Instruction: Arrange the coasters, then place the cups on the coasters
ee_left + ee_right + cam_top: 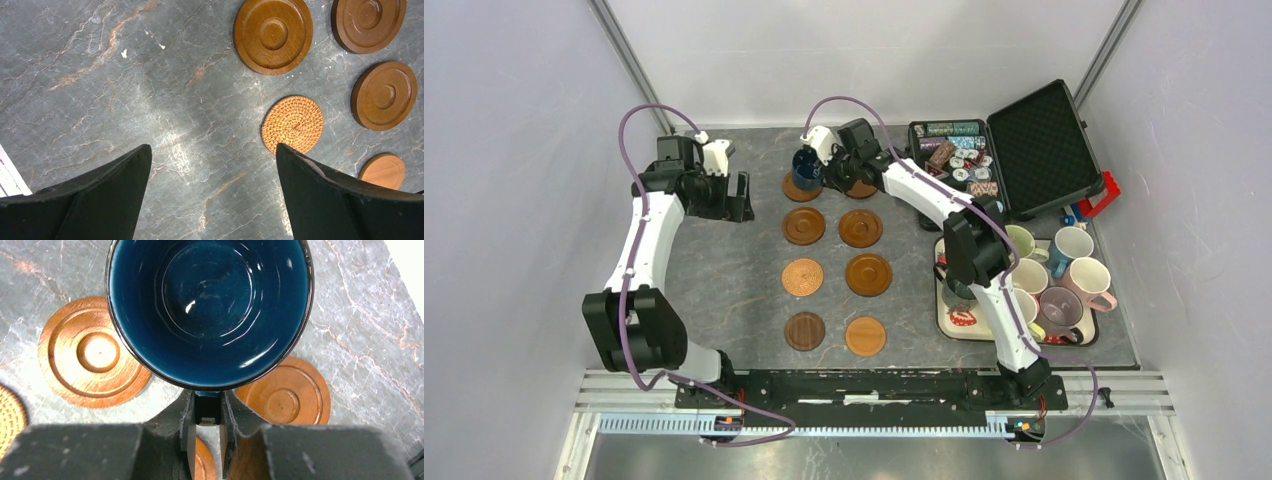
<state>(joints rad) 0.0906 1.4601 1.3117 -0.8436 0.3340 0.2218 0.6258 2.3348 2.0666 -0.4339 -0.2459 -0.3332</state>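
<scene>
Shows the right arm (929, 195) stretched from its base at the near edge, elbow bent over the white tray (951, 320), forearm running far and leftward to the top of the coaster grid. Finds the right gripper (206, 415) nearly closed, pinching the handle (206, 407) of the dark blue cup (207, 310), mouth up and level. Places that cup over the far left corner of the eight coasters (804, 225), laid in two columns of four; cannot tell whether its base touches the disc below.

Catches the left arm (649, 235) arched up the left side, the left gripper (212, 152) pointing down, jaws spread wide with nothing between them but the bare marble of the table (125, 75). Puts a woven coaster (292, 124) just beside one finger (320, 190).

Leaves open tabletop left of the coasters, all the way to the side wall (504, 200). Offers little room beyond the cup, with the table's far edge near. Crowds the right side: an open case of poker chips (1024, 150) close by the right forearm, and the other cups (1072, 245) packed on the tray, well apart from the coasters.
</scene>
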